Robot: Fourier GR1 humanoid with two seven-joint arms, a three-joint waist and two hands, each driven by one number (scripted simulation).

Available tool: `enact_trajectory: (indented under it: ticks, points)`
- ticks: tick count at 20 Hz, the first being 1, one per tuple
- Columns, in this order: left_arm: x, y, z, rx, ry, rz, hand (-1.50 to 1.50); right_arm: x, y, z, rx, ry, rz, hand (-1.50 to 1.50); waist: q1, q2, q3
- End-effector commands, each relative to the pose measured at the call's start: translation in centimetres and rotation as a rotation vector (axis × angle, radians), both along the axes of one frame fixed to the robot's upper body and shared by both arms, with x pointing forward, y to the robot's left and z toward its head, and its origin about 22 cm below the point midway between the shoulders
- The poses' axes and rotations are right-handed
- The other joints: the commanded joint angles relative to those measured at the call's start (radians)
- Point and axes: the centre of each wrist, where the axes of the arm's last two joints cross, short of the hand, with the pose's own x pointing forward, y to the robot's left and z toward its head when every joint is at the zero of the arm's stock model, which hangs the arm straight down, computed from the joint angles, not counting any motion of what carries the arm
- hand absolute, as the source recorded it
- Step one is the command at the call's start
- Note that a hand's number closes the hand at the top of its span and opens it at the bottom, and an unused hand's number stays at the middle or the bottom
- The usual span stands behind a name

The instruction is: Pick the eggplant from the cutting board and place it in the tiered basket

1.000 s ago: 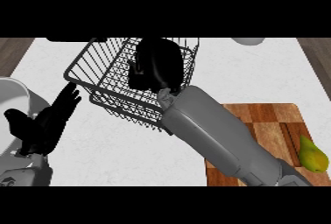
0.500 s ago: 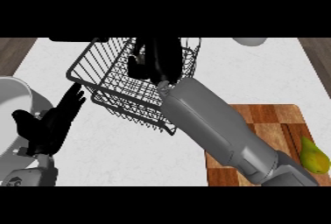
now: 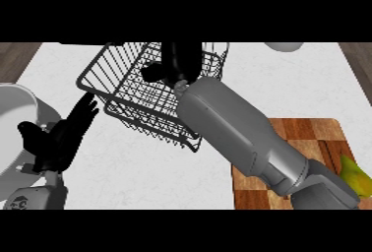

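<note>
A kitchen is indicated. A white marbled counter [image 3: 145, 167] is seen throughout, with a wooden cutting board [image 3: 305, 135] at four o'clock, a wire basket [image 3: 138, 93] toward twelve, a large pale bowl [image 3: 15, 123] at nine, and a yellow-green fruit [image 3: 354, 174] at the board's right edge.

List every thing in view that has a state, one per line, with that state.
right hand: reached inside the basket; whether its fingers are open or shut is unclear
left hand: open, fingers up, at the view's left
tiered basket: wire, tilted in the view
eggplant: not identifiable, perhaps hidden by the right hand
cutting board: flat on the counter, partly covered by the right forearm
yellow-green fruit: lying on the board's right edge
</note>
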Motion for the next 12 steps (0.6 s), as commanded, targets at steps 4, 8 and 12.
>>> enact_trajectory:
  ticks: [4, 8, 12]
  points:
    - [0.2, 2.4, 0.8, -0.002, 0.0, 0.0, 0.0, 0.6, -1.2, 0.9, 0.275, -0.002, -0.025, -1.5, -0.013, 0.0, 0.0]
    - [-0.2, 1.1, -1.1, 0.002, 0.0, 0.029, 0.0, 0.5, -2.0, 2.1, 0.446, -0.04, -0.011, -1.5, -0.019, 0.002, 0.0]
    - [0.1, 1.2, -0.5, 0.022, -0.007, 0.05, 0.0, 0.5, -3.3, 3.8, 0.642, -0.052, -0.046, -1.5, -0.031, -0.002, 0.0]
